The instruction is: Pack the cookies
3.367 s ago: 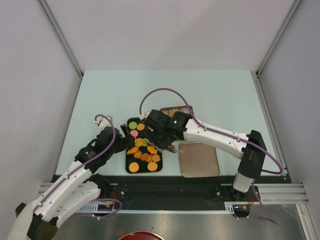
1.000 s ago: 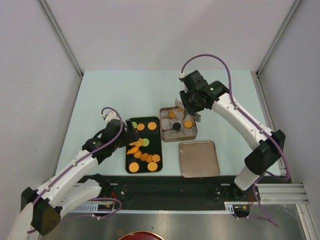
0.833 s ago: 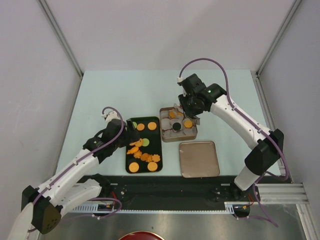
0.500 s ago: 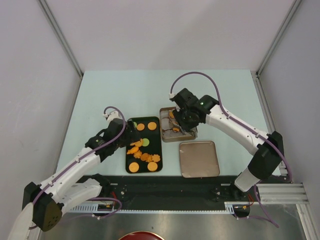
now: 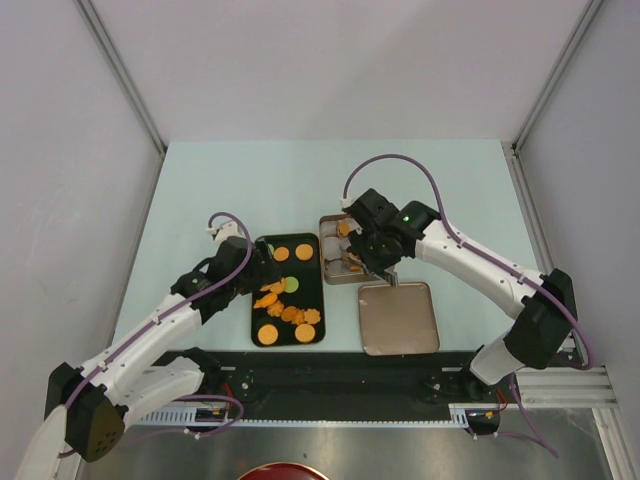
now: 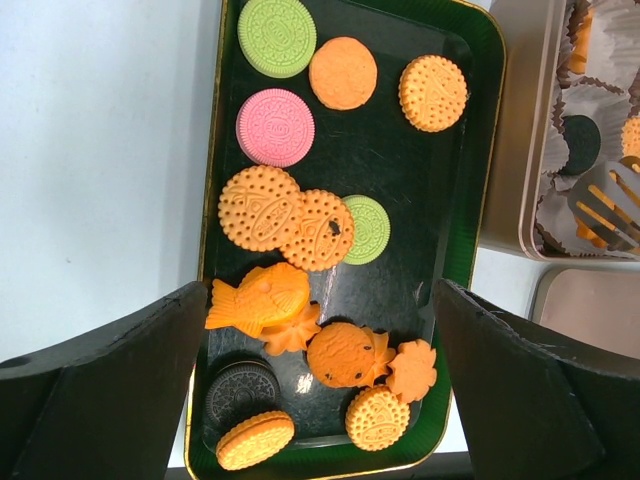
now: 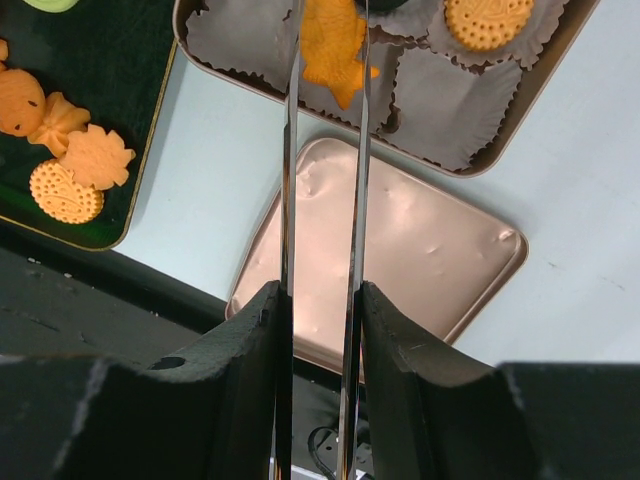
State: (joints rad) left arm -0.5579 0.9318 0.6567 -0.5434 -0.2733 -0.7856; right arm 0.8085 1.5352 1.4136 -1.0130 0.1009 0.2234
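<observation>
Several cookies lie on a black tray [image 6: 400, 160]: round orange discs [image 6: 260, 207], a pink one [image 6: 275, 127], green ones [image 6: 276, 36], a dark one [image 6: 236, 387] and a fish shape [image 6: 258, 297]. My left gripper [image 6: 320, 295] is open and empty over the tray's left side. My right gripper [image 7: 322, 300] is shut on metal tongs [image 7: 291, 150] and hangs over the tin [image 5: 326, 252] of white paper cups. An orange fish cookie [image 7: 333, 45] shows between the tong blades over a cup; I cannot tell whether it is gripped. A round orange cookie [image 7: 488, 20] sits in another cup.
The tin's flat copper lid [image 5: 398, 317] lies just near of the tin, also under my right gripper in the right wrist view [image 7: 400, 250]. The black tray [image 5: 258, 318] sits left of the tin. The table's black front rail runs just near of the lid.
My right arm left the tray, swung to the tin's far side, then came back toward the near left over the tin with the tongs. My left arm has barely moved.
</observation>
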